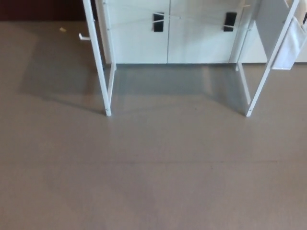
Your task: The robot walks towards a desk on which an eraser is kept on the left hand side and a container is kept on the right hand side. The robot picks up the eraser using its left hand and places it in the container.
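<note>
Only the lower part of the desk shows in the head view: its white left legs (98,62) and right legs (261,72) stand on the grey floor ahead. The desk top is cut off by the upper edge, so the eraser and the container are out of sight. Neither of my hands shows.
White cabinet doors (168,33) with black handles (158,21) stand behind the desk. A small scrap (63,29) lies on the floor at the far left. Grey floor (153,172) stretches from me to the desk legs.
</note>
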